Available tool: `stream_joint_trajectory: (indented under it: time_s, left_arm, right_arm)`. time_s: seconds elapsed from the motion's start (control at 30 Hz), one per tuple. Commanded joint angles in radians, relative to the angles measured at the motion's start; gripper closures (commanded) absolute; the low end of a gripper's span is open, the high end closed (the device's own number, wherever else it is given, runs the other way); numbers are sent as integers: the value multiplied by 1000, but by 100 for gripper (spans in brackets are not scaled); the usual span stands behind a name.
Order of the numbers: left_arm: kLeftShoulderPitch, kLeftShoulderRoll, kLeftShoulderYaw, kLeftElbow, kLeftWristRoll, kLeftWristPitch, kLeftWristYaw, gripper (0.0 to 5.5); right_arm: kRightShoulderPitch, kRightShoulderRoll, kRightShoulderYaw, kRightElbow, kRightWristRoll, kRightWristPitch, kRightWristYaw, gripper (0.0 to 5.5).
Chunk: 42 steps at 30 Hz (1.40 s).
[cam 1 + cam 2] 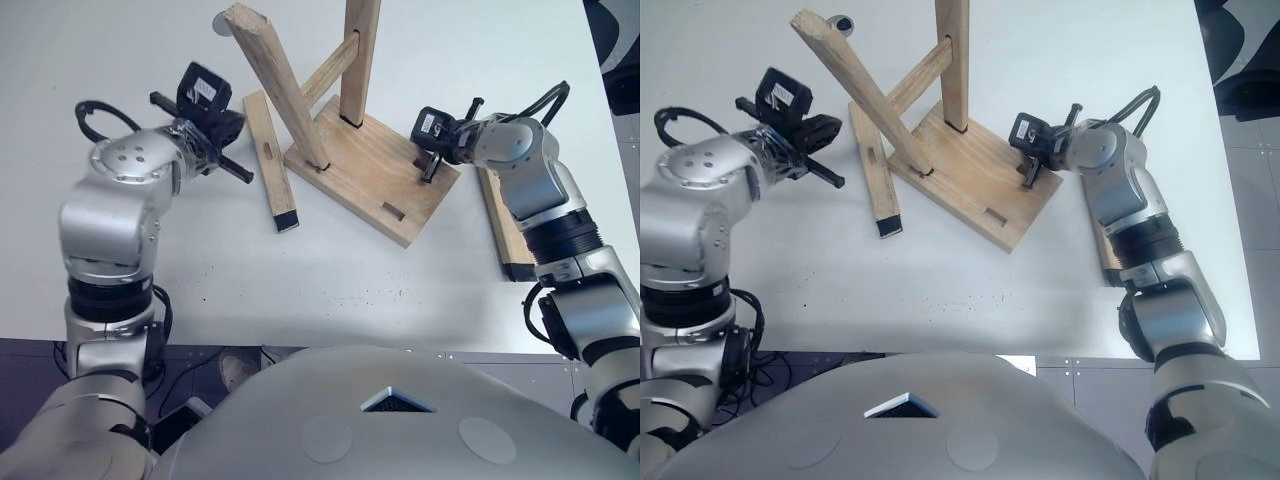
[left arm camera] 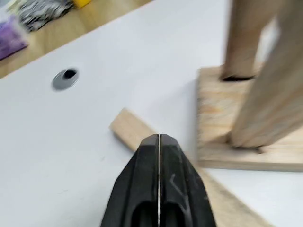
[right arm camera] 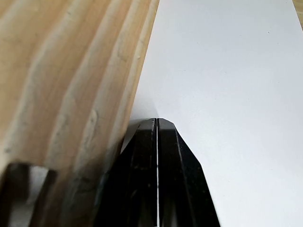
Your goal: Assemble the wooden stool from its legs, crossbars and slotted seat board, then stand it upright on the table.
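Note:
The slotted seat board (image 1: pixel 375 185) lies flat on the white table. Two legs stand in its slots: one upright (image 1: pixel 358 60), the other tilted to the left (image 1: pixel 280 85), with a crossbar (image 1: pixel 330 70) joining them. A loose leg (image 1: pixel 270 160) lies on the table just left of the board, and another leg (image 1: pixel 505 235) lies at the right, beside my right forearm. My left gripper (image 1: pixel 245 177) is shut and holds nothing, its tip over the loose leg (image 2: pixel 130 130). My right gripper (image 1: pixel 430 172) is shut, its tip at the right edge of the board (image 3: pixel 71 71).
A round cable hole (image 1: pixel 222 20) sits in the table at the back left. The table's front edge (image 1: pixel 350 335) runs close to my body, and its right edge (image 1: pixel 610 110) lies just past my right arm. Open table stretches in front of the board.

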<state>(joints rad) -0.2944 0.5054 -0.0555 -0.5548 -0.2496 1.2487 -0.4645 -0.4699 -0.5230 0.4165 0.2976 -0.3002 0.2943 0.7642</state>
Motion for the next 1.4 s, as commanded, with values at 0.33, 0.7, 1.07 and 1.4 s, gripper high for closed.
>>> stream_joint_trajectory:
  time_s: [0.33,0.7,1.07,1.4]
  left_arm:
    - [46,-63,-313,117,-47,-12,3,550]
    - [-74,-225,-459,568,210,-420,114,550]
    - [-90,-247,-167,609,224,-635,217,550]
    - [159,-322,90,332,194,-746,390,550]
  right_arm:
    - [17,28,49,-1,-13,67,45,549]
    - [15,82,70,-78,-1,136,52,549]
    - [-9,140,-210,-249,128,356,-96,460]
    - [54,-22,-598,-198,300,540,-175,295]
